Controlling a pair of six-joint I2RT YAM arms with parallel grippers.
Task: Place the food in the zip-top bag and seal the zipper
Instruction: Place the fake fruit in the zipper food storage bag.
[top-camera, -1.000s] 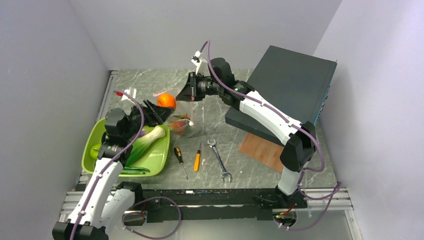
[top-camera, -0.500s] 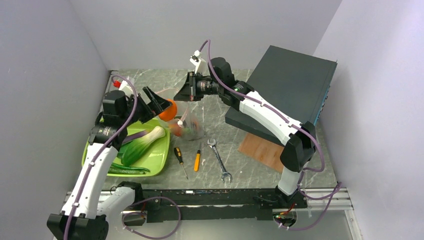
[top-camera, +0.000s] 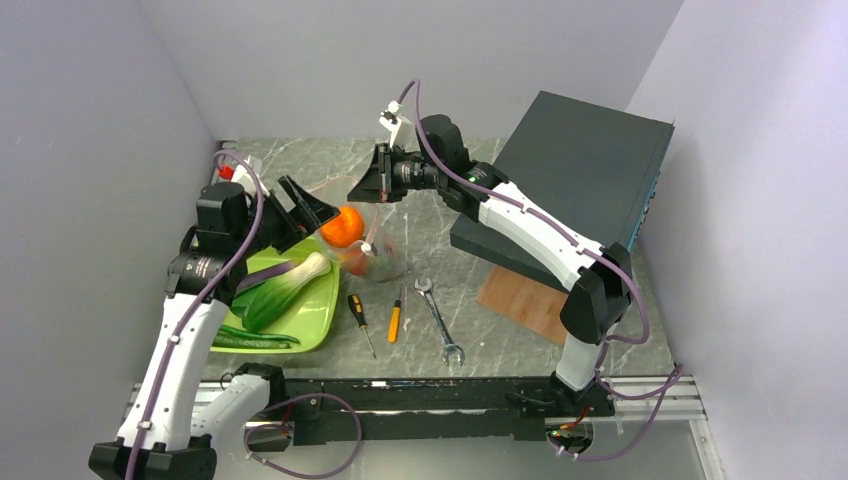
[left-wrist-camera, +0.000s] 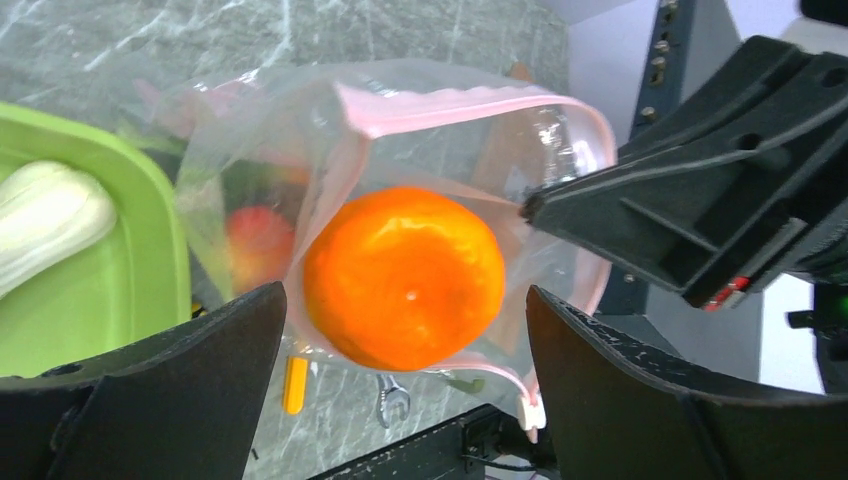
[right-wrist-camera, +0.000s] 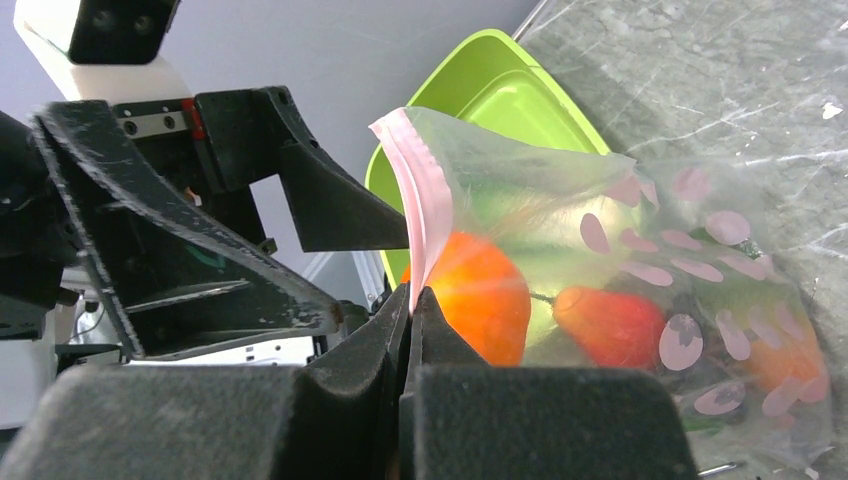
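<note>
**Orange (top-camera: 344, 227) at the bag's (top-camera: 382, 256) mouth**

Food (top-camera: 285, 285) lay on the tray (top-camera: 306, 316), so we judged loading unfinished. Our right gripper (right-wrist-camera: 412, 300) was clamped on the bag's rim, holding it open. Our left gripper (left-wrist-camera: 404, 296) stood wide apart, the orange loose in the mouth. Next: more food, then the zipper (left-wrist-camera: 450, 97).

In the left wrist view the orange ball (left-wrist-camera: 403, 275) fills most of the zip-top bag (left-wrist-camera: 230, 140) mouth inside the spread left pincer (left-wrist-camera: 403, 305), the right pincer (left-wrist-camera: 545, 205) clamped on the rim blocks frame right, and the green tray (left-wrist-camera: 130, 290) borders lower left.
</note>
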